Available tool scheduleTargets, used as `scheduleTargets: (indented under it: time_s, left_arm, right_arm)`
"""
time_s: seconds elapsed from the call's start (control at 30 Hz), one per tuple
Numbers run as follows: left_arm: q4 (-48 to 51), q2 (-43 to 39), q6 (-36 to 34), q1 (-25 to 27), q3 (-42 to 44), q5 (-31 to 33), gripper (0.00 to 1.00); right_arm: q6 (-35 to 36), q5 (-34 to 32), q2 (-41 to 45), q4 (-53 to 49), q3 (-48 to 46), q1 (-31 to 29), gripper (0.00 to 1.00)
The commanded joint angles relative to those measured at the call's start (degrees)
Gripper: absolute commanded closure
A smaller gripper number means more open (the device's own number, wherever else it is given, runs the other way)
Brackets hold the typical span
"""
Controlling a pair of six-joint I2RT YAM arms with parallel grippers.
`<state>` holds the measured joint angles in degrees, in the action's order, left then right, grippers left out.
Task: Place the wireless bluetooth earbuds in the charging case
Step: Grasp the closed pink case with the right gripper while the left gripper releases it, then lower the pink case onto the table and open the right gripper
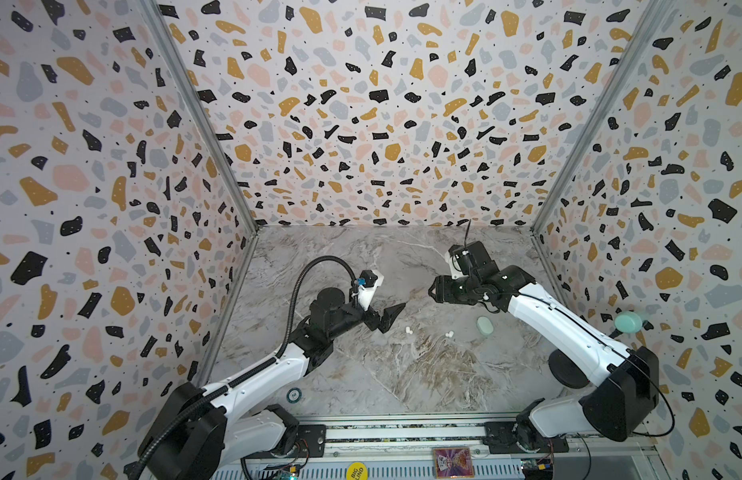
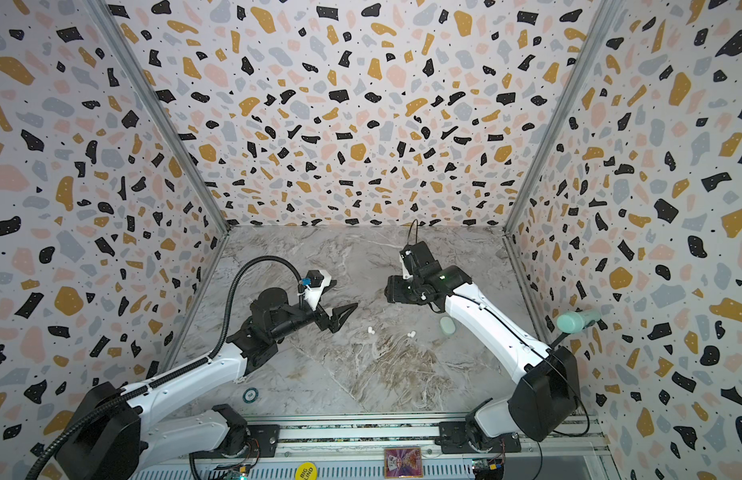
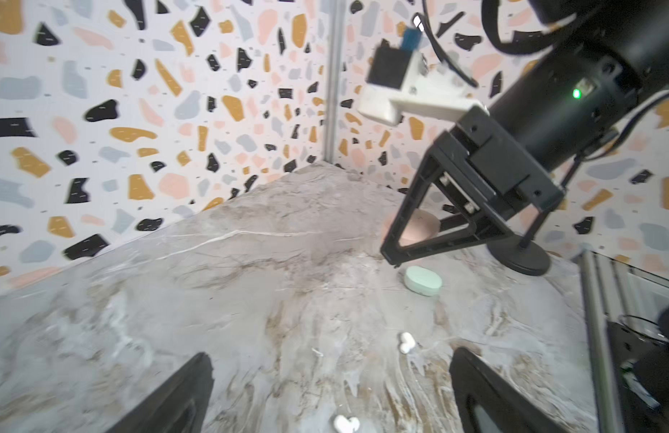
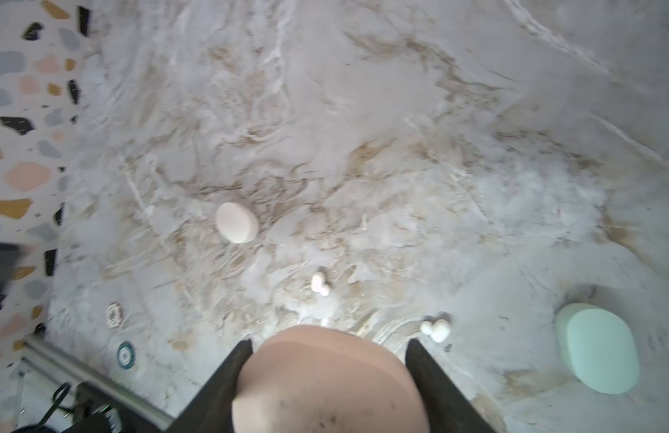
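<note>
Right gripper [image 4: 328,343] is clamped on the pink charging case [image 4: 325,386], lid seemingly closed; left gripper [image 3: 333,356] gapes empty above the white earbuds [image 3: 406,342] on the marble table [image 3: 213,300]. Pinched off-centre, one could squirt away, being slick and rounded (two tiny glossy bean-like clusters, apart, near the mint case [image 3: 423,280]).

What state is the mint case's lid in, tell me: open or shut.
Shut: the mint case lies flat, lid down, no wells showing.

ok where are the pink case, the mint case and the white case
pink case [image 4: 325,378]: right wrist view, middle of its rounded face
mint case [image 4: 599,356]: right wrist view, middle of its lid
white case [image 4: 236,222]: right wrist view, middle of its top
</note>
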<state>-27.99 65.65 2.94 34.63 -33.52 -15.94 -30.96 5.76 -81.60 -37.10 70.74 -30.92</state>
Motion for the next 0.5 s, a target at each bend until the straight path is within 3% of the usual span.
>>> scheduleTargets:
  time_s: [0.0, 0.17, 0.47]
  left_arm:
    - [2.7, -1.4, 1.9, -1.2, 1.2, 9.6, 0.00]
    - [5.9, -0.7, 3.8, -4.6, 0.1, 10.6, 0.00]
    - [7.0, -0.6, 5.1, -6.0, -0.2, 12.9, 0.00]
  right_arm:
    - [3.6, -1.6, -1.2, 6.5, -3.0, 3.0, 0.45]
    - [4.8, -2.8, -5.9, 12.5, -6.7, 7.5, 0.45]
    - [5.9, -5.4, -14.0, 19.0, -11.0, 10.9, 0.45]
